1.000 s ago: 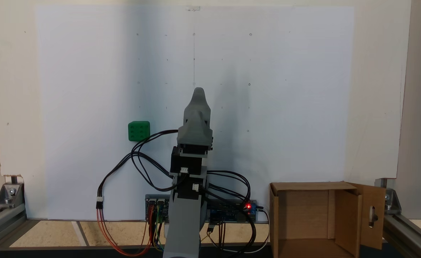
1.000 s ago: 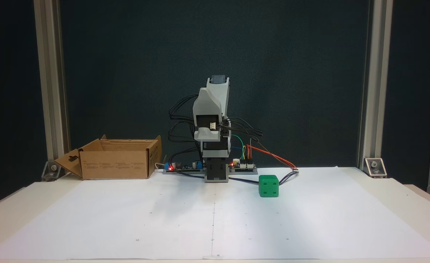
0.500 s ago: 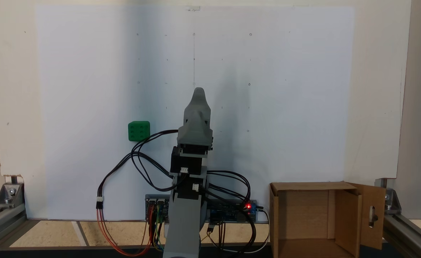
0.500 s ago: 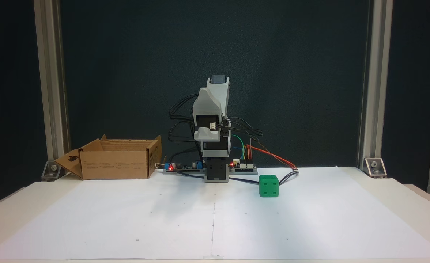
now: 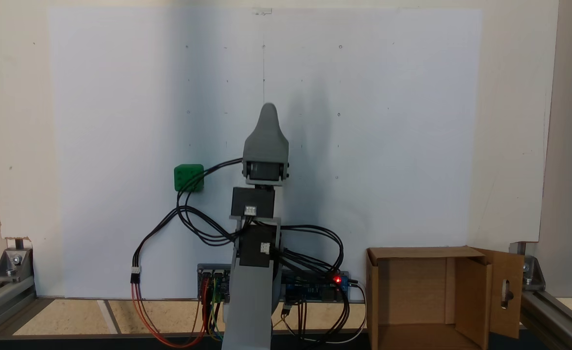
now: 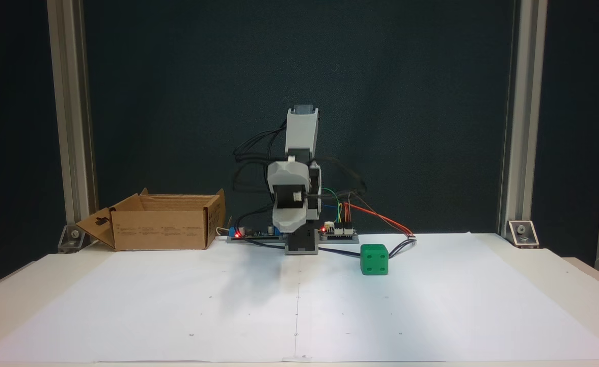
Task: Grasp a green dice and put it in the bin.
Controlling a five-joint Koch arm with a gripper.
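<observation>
Green dice [image 5: 188, 177] [image 6: 374, 259] sits flat on the white paper sheet [image 5: 364, 146] [image 6: 228, 306] covering the surface [image 6: 584, 285], free, nothing touching its faces that I can see. It lies toward the surface's back edge where the arm base is mounted, just off to one side of the base: left of the arm in a fixed view [image 5: 252, 291], right of it in a fixed view [image 6: 299, 239]. Black cables [image 5: 193, 214] run close by the dice, contact unclear.

Hand [image 5: 268, 114] [image 6: 288, 224] is up off the surface, well apart from the dice, roughly on the paper's centre line. Only one grey tip shows in either fixed view, jaws stacked one behind the other, so can't tell if they're apart or together. Holds nothing visible.

Bin [image 5: 427, 296] [image 6: 164, 221], brown cardboard, open top, stands at the back corner of the surface on the opposite side of the base from the dice. Slotted flap [image 5: 507, 291] [image 6: 96, 227] folded outward. Inside looks empty, though the near wall hides some of it.

Controller boards with red LEDs [image 5: 337, 279] [image 6: 325, 228] flank the base.
</observation>
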